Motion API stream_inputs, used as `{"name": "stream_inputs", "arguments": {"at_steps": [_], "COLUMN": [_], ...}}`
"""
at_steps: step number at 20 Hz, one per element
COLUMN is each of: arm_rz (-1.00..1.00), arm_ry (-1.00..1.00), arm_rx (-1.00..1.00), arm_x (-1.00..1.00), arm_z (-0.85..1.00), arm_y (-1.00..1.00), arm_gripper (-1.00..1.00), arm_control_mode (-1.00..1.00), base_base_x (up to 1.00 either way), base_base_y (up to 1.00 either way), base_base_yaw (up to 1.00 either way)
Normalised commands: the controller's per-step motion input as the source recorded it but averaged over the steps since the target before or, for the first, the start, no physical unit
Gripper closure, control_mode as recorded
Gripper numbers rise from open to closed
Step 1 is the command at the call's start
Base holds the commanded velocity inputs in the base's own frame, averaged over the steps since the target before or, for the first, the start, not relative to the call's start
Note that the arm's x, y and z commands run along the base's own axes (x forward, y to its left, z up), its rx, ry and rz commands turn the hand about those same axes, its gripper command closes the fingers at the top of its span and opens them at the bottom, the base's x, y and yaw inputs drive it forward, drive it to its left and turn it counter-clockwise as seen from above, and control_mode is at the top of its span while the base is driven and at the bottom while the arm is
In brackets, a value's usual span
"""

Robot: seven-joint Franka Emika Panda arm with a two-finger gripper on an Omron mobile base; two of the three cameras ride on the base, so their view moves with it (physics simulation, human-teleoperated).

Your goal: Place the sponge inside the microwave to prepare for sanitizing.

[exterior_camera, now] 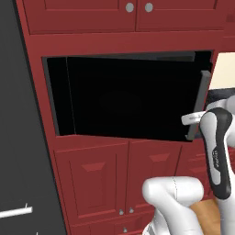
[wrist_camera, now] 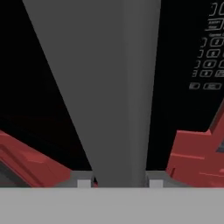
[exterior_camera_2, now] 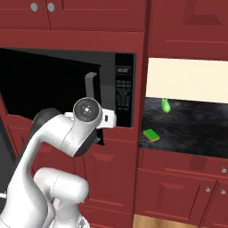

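The pincer (wrist_camera: 117, 183) is pressed together on the grey handle (wrist_camera: 111, 87) of the microwave (exterior_camera_2: 67, 89); in the hand view the bar runs up from between the two tips, with the keypad strip (exterior_camera_2: 123, 95) just to its right. The door (exterior_camera: 124, 98) stands slightly ajar, its handle edge swung out from the red cabinets (exterior_camera: 92, 174), so the step in hand is judged to be pulling the door open.

To do it well, the pull should probably follow the door's arc about its far hinge rather than run straight back, and the grip should stay square on the bar so it doesn't slide along it. The door likely needs to open wide enough for the arm to reach the cavity.

The sponge (exterior_camera_2: 151, 134) lies well to the right of the pincer, on the dark table (exterior_camera_2: 196, 129) beyond the keypad strip, with a small green object (exterior_camera_2: 165, 105) behind it.
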Motion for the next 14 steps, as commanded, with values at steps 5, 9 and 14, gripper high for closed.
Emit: {"name": "stream_inputs", "arguments": {"at_steps": [5, 9, 14], "arm_rz": [-0.03, -0.01, 0.0], "arm_ry": [0.0, 0.03, 0.03], "arm_rx": [0.0, 0.0, 0.0], "arm_x": [-0.52, -0.44, -0.37], "arm_z": [0.03, 0.11, 0.11], "arm_y": [0.26, 0.24, 0.23], "arm_gripper": [1.0, 1.0, 1.0], "arm_control_mode": [-1.0, -1.0, -1.0], "base_base_x": [0.0, 0.0, 0.0], "base_base_y": [0.0, 0.0, 0.0], "base_base_yaw": [0.0, 0.0, 0.0]}}
